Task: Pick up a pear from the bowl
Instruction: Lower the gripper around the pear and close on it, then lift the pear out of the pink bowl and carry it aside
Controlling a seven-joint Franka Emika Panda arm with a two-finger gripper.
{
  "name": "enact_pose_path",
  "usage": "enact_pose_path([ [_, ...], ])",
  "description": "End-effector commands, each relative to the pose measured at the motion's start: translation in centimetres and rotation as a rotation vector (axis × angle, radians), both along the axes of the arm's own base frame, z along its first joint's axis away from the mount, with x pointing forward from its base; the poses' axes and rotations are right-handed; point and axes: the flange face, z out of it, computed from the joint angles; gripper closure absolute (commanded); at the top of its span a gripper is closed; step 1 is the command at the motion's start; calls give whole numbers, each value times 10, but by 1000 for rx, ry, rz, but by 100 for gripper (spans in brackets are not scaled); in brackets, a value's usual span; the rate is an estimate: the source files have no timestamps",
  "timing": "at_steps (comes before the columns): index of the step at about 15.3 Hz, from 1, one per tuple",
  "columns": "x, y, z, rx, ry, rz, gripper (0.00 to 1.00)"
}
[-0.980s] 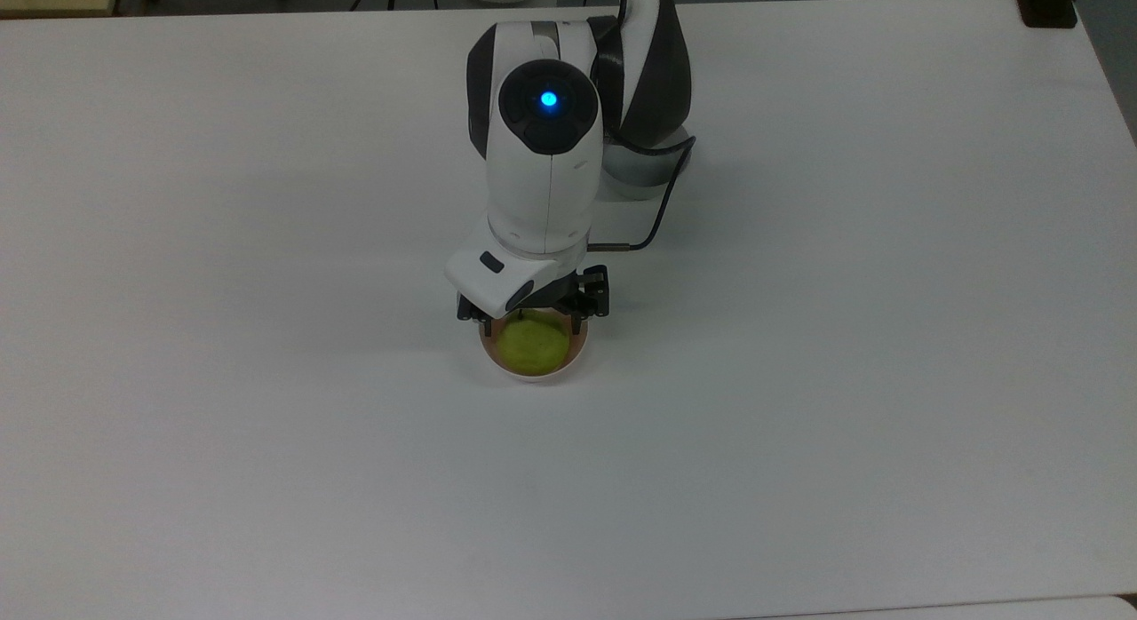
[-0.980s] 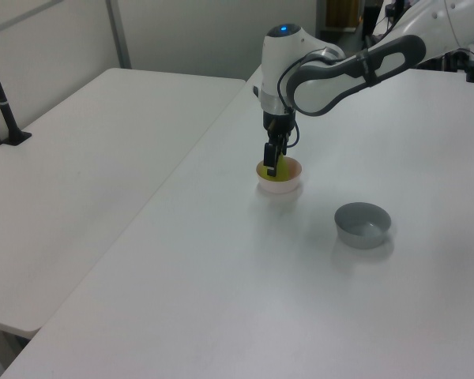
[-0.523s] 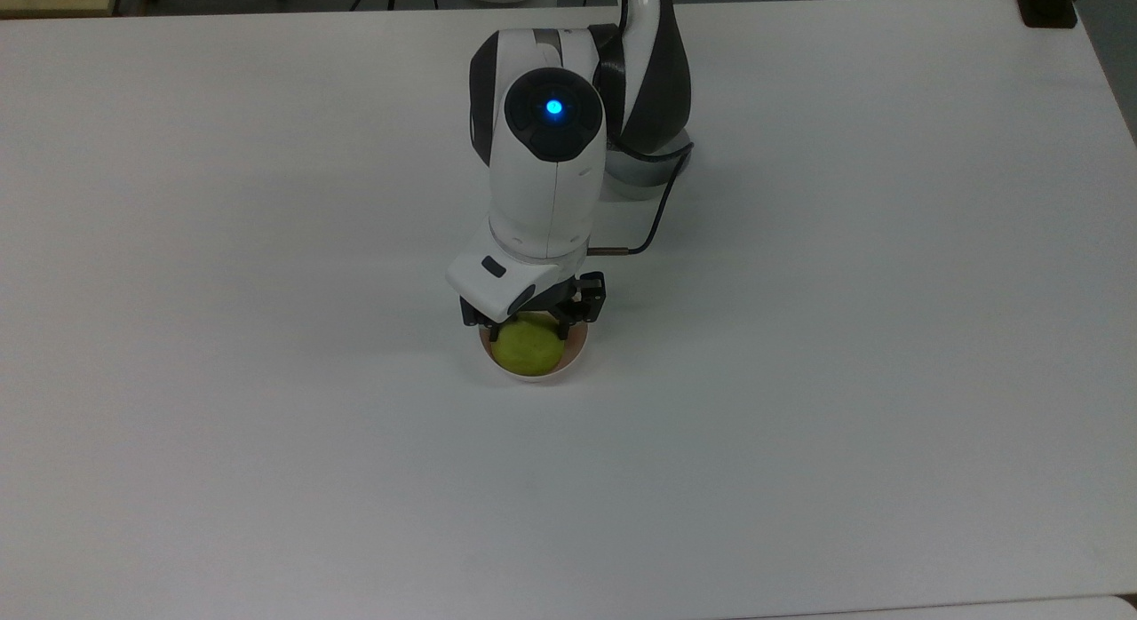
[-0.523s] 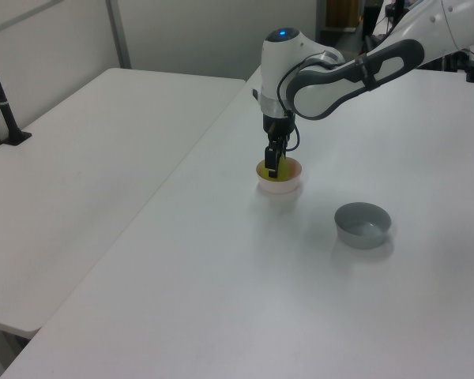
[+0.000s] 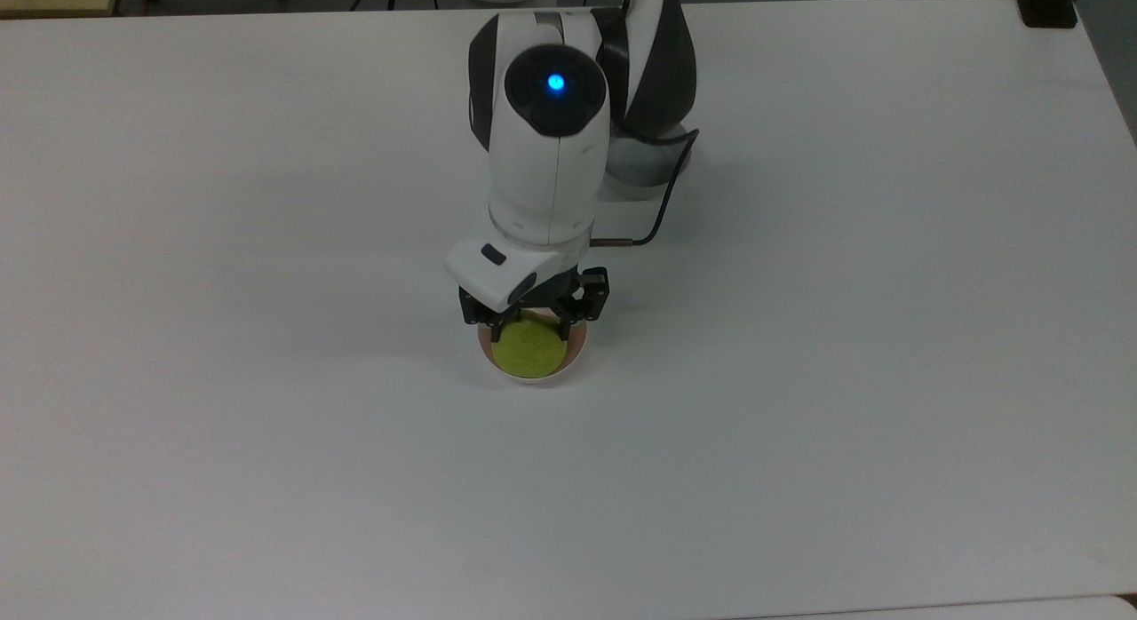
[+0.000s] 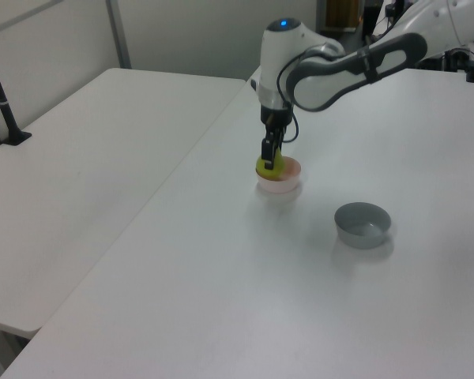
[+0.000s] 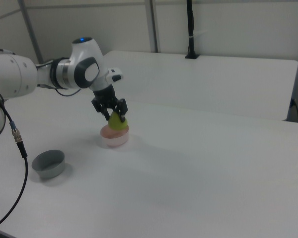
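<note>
Claw (image 7: 114,113) clamped on small yellow-green pear (image 7: 117,124), directly over small pale pink bowl (image 7: 113,137).
Pear's base near bowl rim level. Grey round bowl (image 6: 363,224) at 4 o'clock in left view, well apart on white table (image 5: 799,336).

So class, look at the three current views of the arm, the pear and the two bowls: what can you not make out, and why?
- Pear top, stem: top view, hidden under the gripper.
- Pink bowl inside: right view, covered by the pear.
- Pear clear of the bowl's rim or not: left view, too small to tell.
- Arm base: left view, cut off by the picture's edge.
- Grey bowl: top view, partly hidden under the arm.
</note>
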Motion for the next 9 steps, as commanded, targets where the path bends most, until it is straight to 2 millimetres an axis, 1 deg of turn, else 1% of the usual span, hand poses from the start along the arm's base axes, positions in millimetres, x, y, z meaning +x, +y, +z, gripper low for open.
enact_pose_path([
  [1,-19,-9,72,30,-78,-7,73],
  [2,-25,-14,86,37,-91,-14,73],
  [3,-31,-17,95,43,-97,-14,73],
  [6,-51,-48,113,52,-99,-15,72],
  [9,-87,-86,124,56,-57,24,72],
])
